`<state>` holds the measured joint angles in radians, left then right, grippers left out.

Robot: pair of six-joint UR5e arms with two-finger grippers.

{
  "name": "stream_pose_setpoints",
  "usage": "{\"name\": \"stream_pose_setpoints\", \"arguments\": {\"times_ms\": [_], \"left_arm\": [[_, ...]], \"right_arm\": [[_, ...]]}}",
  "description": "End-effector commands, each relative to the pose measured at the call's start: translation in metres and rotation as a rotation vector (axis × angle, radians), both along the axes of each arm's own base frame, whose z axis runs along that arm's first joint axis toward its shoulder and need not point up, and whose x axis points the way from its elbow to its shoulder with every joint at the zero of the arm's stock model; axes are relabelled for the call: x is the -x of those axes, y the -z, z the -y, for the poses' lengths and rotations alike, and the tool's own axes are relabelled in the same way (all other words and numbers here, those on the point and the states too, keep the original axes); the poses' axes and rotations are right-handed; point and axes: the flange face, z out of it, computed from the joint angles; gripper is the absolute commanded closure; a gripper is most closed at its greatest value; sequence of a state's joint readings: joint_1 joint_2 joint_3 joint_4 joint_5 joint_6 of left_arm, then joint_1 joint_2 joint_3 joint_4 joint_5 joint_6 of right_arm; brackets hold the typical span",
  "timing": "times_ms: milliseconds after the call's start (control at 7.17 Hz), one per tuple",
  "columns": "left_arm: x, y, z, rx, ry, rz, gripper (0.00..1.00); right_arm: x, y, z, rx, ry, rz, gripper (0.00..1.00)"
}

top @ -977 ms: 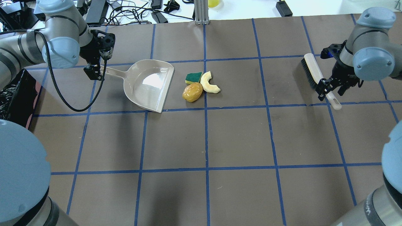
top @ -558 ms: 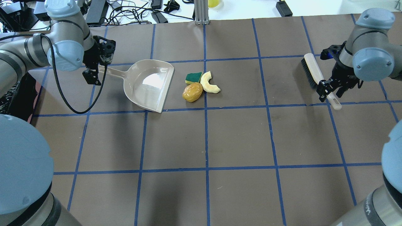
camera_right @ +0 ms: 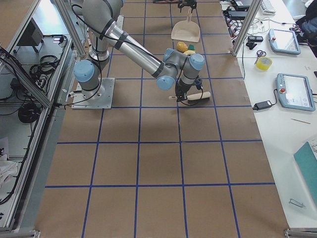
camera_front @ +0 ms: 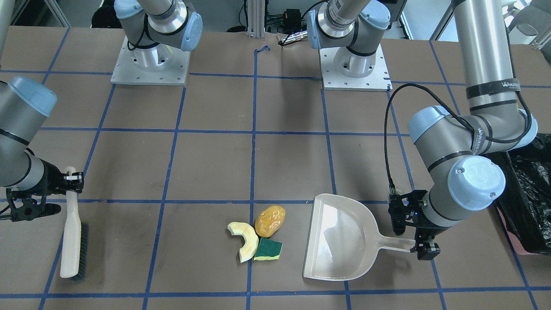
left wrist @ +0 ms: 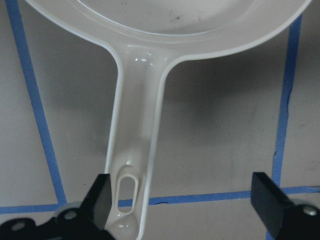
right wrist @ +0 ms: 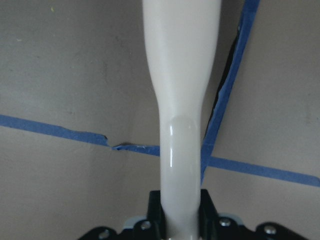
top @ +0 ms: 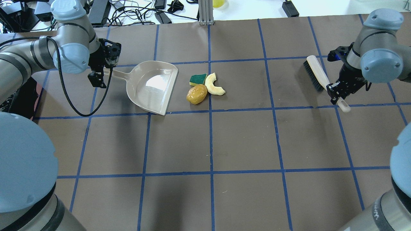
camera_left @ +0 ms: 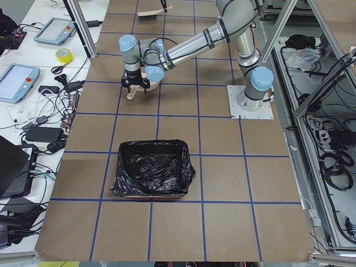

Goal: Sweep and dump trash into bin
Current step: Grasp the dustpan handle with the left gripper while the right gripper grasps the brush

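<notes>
The trash lies mid-table: an orange-brown potato lump (top: 196, 94), a cream rind slice (top: 213, 85) and a green-and-yellow sponge (top: 197, 79). The beige dustpan (top: 151, 86) lies just left of them, its mouth facing them. My left gripper (top: 104, 71) is open around the end of the dustpan handle (left wrist: 132, 150); the handle sits close to one finger (left wrist: 102, 197). My right gripper (top: 335, 89) is shut on the handle of a white brush (top: 316, 75) with black bristles, as the right wrist view (right wrist: 180, 150) shows. The bin (camera_left: 153, 175), pink with a black bag, stands at the table's left end.
The bin's edge shows at the left border of the overhead view (top: 24, 102), under my left arm. In the front view it is at the right border (camera_front: 527, 193). Blue tape lines grid the brown table (top: 244, 141). Cables and devices lie beyond the far edge.
My right gripper has shut on the brush handle and the brush has shifted slightly. My left gripper has come down a little over the end of the dustpan handle, still open.
</notes>
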<state>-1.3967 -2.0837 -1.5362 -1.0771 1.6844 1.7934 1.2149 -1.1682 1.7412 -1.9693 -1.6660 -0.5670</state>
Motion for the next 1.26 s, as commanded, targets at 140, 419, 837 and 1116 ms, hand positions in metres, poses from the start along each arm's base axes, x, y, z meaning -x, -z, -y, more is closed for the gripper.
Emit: {"name": "stream_pose_setpoints", "arguments": {"times_ms": [140, 419, 837, 1116], "left_arm": [[0.002, 0.001, 0.001, 0.011, 0.004, -0.012, 0.06], [0.004, 0.009, -0.007, 0.001, 0.004, -0.036, 0.08], [0.004, 0.011, -0.009, 0.063, 0.013, -0.02, 0.21], [0.004, -0.004, -0.004, 0.081, 0.014, -0.016, 0.22]], "right_arm": [[-0.003, -0.007, 0.0, 0.01, 0.028, -0.006, 1.0], [-0.02, -0.01, 0.0, 0.011, 0.108, 0.01, 1.0], [-0.088, -0.014, 0.0, -0.013, 0.197, 0.038, 1.0], [-0.126, -0.021, -0.003, -0.008, 0.233, 0.02, 1.0]]}}
